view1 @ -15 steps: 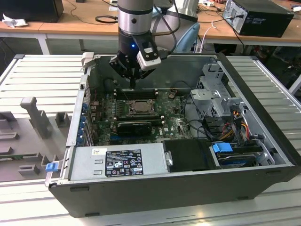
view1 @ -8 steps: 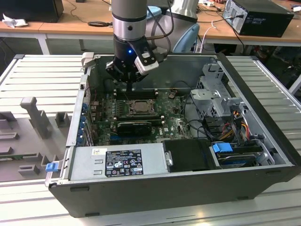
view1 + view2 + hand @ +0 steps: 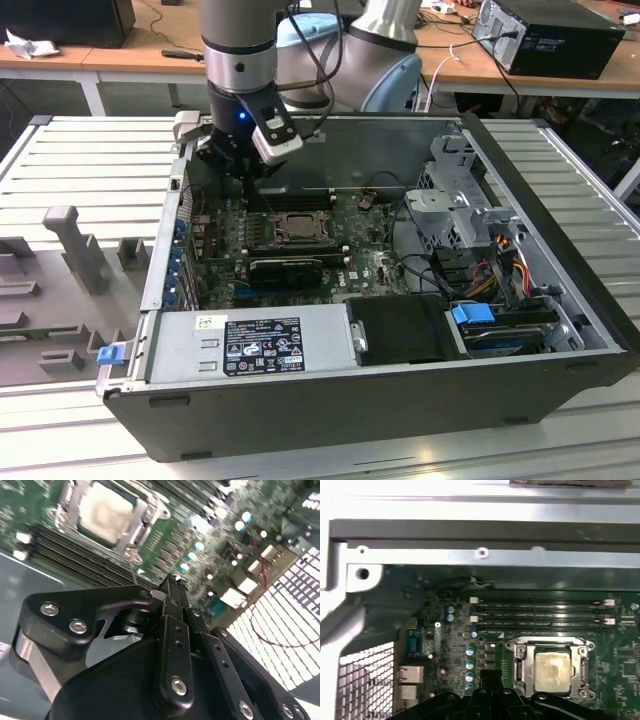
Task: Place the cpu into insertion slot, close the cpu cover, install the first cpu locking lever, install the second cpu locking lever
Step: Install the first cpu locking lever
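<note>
Exterior view has the gripper [image 3: 243, 180] pinched closed and empty at ten o'clock of the insertion slot [image 3: 272, 232], presumably since the cpu [image 3: 551, 667] lies under the cpu cover [image 3: 520, 654].

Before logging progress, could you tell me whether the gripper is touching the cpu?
Apart: the second wrist view shows bare board between gripper and cpu.

Pale cpu [image 3: 551, 671] in insertion slot [image 3: 529, 666], silver cpu cover [image 3: 581, 666] down around it

We see the cpu [image 3: 551, 670] faced in dull tan-silver metal, the cpu cover [image 3: 581, 666] in bright bare metal, the circuit board [image 3: 625, 655] glossy green, the case wall [image 3: 470, 555] smooth grey sheet metal.
</note>
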Robot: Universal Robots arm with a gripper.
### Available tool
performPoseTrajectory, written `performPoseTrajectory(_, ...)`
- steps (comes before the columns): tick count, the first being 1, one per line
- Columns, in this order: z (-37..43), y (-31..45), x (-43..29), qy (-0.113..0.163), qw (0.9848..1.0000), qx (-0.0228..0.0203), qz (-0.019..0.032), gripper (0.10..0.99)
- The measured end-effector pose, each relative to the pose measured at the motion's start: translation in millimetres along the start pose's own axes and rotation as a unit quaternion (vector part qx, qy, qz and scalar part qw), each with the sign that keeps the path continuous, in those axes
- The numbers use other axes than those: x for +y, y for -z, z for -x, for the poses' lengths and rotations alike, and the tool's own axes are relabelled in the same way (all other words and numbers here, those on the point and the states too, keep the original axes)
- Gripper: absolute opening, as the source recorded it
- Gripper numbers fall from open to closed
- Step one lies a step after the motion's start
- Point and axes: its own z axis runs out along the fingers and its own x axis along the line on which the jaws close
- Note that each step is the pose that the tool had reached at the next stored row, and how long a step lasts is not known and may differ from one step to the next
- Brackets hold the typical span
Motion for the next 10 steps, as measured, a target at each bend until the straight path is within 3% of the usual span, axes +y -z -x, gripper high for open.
performPoseTrajectory(1, -3.5, -1.1, 2.4, 0.0, 1.0, 0.0002, -0.0001, 0.106)
performPoseTrajectory(6, -4.0, -4.9, 14.0, 0.002, 1.0, 0.0003, -0.0001, 0.106)
performPoseTrajectory(10, -4.0, -5.7, 15.0, 0.004, 1.0, 0.0004, -0.0001, 0.106)
